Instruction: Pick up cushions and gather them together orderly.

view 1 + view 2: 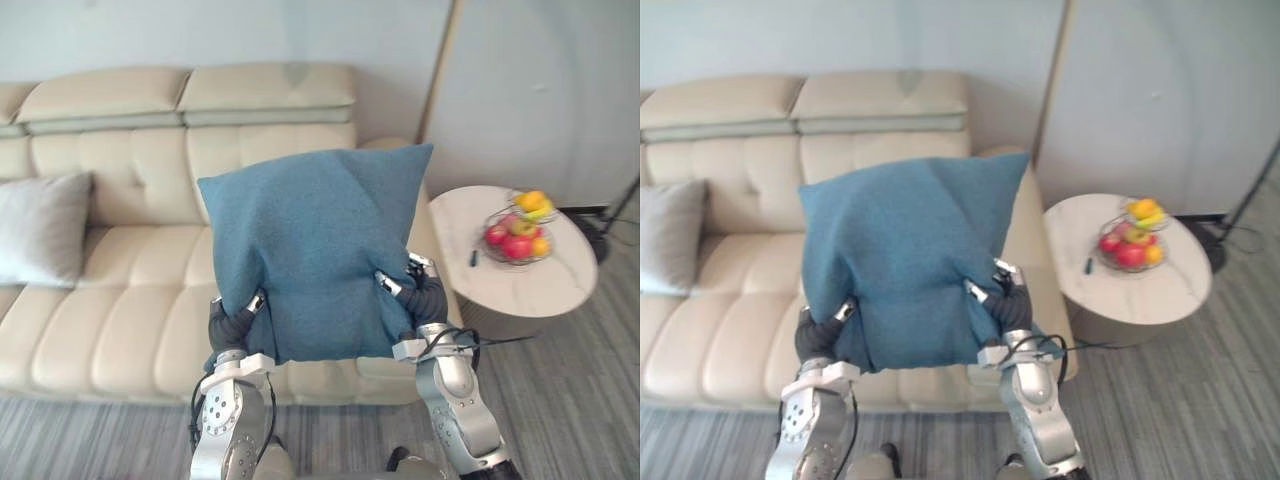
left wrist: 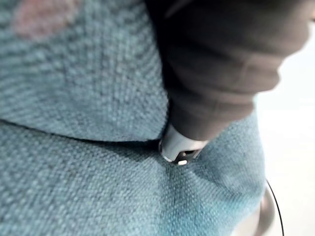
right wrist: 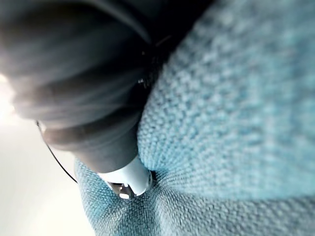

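Up before the cream sofa [image 1: 130, 290], the blue cushion [image 1: 310, 250] hangs upright between the left hand [image 1: 232, 322] and right hand [image 1: 425, 298], each pinching a lower corner. The wrist views show a thumb [image 2: 179, 145] dug into the weave. The eye views add a grey cushion [image 1: 40, 228] on the sofa's left end.

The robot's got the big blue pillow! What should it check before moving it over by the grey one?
1. The left hand pinches the blue cushion: ok, the cloth puckers under it.
2. The right hand pinches it too: ok.
3. Cushion held up clear of the sofa: ok.
4. Seat beside the grey cushion free: ok.
5. The fruit basket on the round table out of the way: ok, off to the right.
6. Seat hidden behind the blue cushion: cannot tell.
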### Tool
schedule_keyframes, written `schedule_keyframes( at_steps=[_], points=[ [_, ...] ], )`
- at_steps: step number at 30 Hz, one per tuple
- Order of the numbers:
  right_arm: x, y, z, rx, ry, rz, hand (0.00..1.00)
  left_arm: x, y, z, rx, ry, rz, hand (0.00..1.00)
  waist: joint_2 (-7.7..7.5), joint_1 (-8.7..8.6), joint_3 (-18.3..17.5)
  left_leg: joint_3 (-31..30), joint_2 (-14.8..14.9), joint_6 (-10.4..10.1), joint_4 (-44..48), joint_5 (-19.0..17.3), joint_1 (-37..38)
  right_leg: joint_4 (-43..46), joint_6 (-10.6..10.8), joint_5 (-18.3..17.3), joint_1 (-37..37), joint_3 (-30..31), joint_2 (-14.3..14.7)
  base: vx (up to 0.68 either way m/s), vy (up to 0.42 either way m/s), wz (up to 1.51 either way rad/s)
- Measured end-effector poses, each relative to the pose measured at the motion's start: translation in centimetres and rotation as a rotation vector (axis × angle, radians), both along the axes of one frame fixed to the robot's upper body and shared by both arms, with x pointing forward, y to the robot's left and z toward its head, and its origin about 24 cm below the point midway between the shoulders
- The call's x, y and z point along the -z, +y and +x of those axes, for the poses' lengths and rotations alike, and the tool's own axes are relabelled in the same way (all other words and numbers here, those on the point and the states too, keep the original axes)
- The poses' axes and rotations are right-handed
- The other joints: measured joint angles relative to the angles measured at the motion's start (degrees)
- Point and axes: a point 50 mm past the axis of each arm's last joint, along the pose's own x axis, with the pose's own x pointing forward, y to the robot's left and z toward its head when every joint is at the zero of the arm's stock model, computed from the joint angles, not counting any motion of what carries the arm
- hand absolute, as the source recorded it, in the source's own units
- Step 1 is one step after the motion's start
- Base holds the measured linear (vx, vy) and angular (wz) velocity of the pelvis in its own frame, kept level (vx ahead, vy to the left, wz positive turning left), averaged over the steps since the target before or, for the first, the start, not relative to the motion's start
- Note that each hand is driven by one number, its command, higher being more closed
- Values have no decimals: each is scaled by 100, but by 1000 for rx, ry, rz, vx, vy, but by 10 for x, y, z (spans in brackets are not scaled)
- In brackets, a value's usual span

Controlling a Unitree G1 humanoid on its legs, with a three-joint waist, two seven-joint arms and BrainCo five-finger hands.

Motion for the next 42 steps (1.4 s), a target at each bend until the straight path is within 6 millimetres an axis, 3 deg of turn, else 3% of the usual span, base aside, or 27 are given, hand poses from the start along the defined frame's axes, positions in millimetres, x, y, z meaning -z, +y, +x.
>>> schedule_keyframes(
  at_steps=[2, 3, 4, 5, 7, 9, 10, 11, 12, 13, 14, 16, 17, 18, 19, 24, 28, 30, 31, 32, 33, 34, 37, 42],
  points=[
    [-1, -5, 1, 24, -5, 2, 100, -1, -6, 3, 12, -11, -32, 100, 32, 1, -20, 514, 320, -84, -30, 284, 76, -47, 362, 210, 32, -8, -276, 77, 465, 30],
    [-2, -9, 1, 45, -10, 2, 100, 0, -11, 5, 22, -15, -51, 100, 144, -24, -91, 551, 375, -179, 2, 591, 43, -217, 647, 402, 121, -21, -385, 69, 621, 41],
    [2, -8, 1, 62, 8, 24, 100, 1, -12, 7, 32, -14, -44, 100, 41, -34, -142, 452, 214, -1231, 214, 572, -53, -486, 772, 659, 243, -17, -601, 51, 653, 45],
    [6, -4, 0, 66, 30, 50, 100, 3, -8, 10, 40, -8, -14, 100, -212, -60, -143, 377, 5, -1109, 590, 270, -267, -801, 587, 1001, 315, 67, -723, 49, 625, 36],
    [10, 1, -4, 59, 53, 68, 100, 8, -2, 9, 40, 13, 17, 100, -364, -11, -117, 154, 30, -938, 1593, -370, -731, -928, 540, 1427, 456, 258, -695, 87, 493, 27],
    [14, 1, -5, 60, 76, 71, 100, 15, -2, 8, 41, 41, 23, 100, -358, 67, -80, 76, 38, -742, 2375, -946, -904, -924, 489, 2058, 501, 473, -826, 135, 625, 4],
    [18, 2, -5, 58, 90, 69, 100, 15, -1, 8, 40, 46, 29, 100, -297, 97, -45, 140, 22, -595, 2511, -1162, -884, -913, -101, 2663, 389, 543, -833, 116, 506, -12],
    [20, 3, -4, 54, 99, 65, 100, 15, 2, 9, 31, 43, 35, 100, -210, 76, 14, 160, -1, -523, 2440, -1202, -849, -485, -281, 2402, 155, 853, -738, 131, 434, -6],
    [21, 4, -4, 45, 107, 64, 100, 15, 4, 9, 25, 43, 40, 100, -182, -3, 45, 131, -54, -455, 2246, -1188, -769, 633, 204, 1158, -256, 1639, -211, 139, 333, 9],
    [21, 4, -5, 38, 108, 63, 100, 16, 4, 8, 25, 49, 43, 100, -231, -60, 80, 195, -169, -383, 1987, -1126, -549, 1410, 537, 304, -481, 2020, 360, 139, 281, 17],
    [21, 5, -5, 32, 106, 61, 100, 18, 4, 8, 28, 58, 43, 100, -259, -107, 74, 309, -296, -372, 1803, -1087, -364, 1733, 498, -160, -583, 2016, 646, 161, 211, 1],
    [25, 3, 1, 15, 107, 41, 100, 21, 5, 8, 44, 62, 54, 100, -287, -152, 70, 725, -636, -300, 1271, -1019, 97, 1734, -16, -684, -777, 1556, 878, 170, 185, -43],
    [26, 3, 5, 7, 113, 52, 100, 19, 5, 9, 44, 52, 63, 100, -302, -169, 60, 815, -735, -262, 1057, -992, 225, 1535, -113, -819, -851, 1321, 1086, 126, 120, -42],
    [27, 3, 6, 6, 116, 52, 100, 18, 6, 10, 46, 48, 70, 100, -281, -216, 53, 812, -802, -326, 978, -952, 234, 1200, -310, -801, -842, 1281, 1336, 139, 51, 1],
    [28, -2, 7, 15, 114, 35, 100, 19, 2, 11, 61, 53, 74, 100, -227, -318, 67, 702, -900, -395, 953, -964, 213, 988, -721, -858, -793, 1353, 1492, 176, 25, 24],
    [38, -21, -7, 75, 168, 21, 100, 27, -13, 7, 142, 91, 53, 100, -124, -397, 53, -8, -868, -357, 1126, -854, 468, 737, -641, -925, -84, 1113, 1576, 224, -62, 23],
    [22, -23, -21, 82, 104, 46, 100, 25, -16, 5, 176, 74, 43, 100, -138, -274, -34, -523, -712, -182, 2298, -755, 61, -93, -663, -881, 635, 1266, 1684, 209, -19, -14],
    [18, -24, -20, 92, 80, 56, 100, 18, -18, 5, 182, 42, 38, 100, -138, -228, -95, -771, -920, -208, 1774, -1066, -72, -256, -650, -820, 680, 1481, 1646, 173, 127, -36],
    [18, -25, -20, 96, 82, 57, 100, 17, -18, 5, 182, 36, 38, 100, -165, -226, -90, -1012, -1148, -196, 1154, -1037, -46, -271, -624, -805, 717, 1568, 1594, 167, 177, -45],
    [18, -26, -20, 98, 84, 55, 100, 17, -18, 5, 183, 36, 37, 100, -97, -225, -133, -1214, -1311, -124, 522, -733, 72, -243, -589, -787, 717, 1646, 1588, 149, 161, -55],
    [21, -25, -20, 98, 95, 59, 100, 18, -17, 4, 183, 43, 41, 100, -115, -198, -144, -1297, -1398, -339, 100, -389, 251, -210, -543, -778, 726, 1824, 1583, 246, 224, -69],
    [25, -22, -21, 102, 118, 70, 100, 21, -14, 0, 179, 58, 49, 100, -218, -192, -200, -1119, -1520, -307, 8, -322, 434, -237, -391, -712, 771, 2041, 1497, 210, 182, -64],
    [28, -20, -24, 106, 130, 76, 100, 25, -13, -5, 181, 74, 48, 100, -359, -254, -290, -849, -1635, -202, -10, -384, 600, -341, -349, -570, 777, 2290, 1363, 151, 184, -44],
    [28, -19, -25, 99, 132, 82, 100, 28, -13, -9, 180, 91, 44, 100, -371, -257, -330, -553, -1683, -203, -391, -384, 817, -675, -275, -450, 812, 2543, 1353, 37, 43, -35]
  ],
)
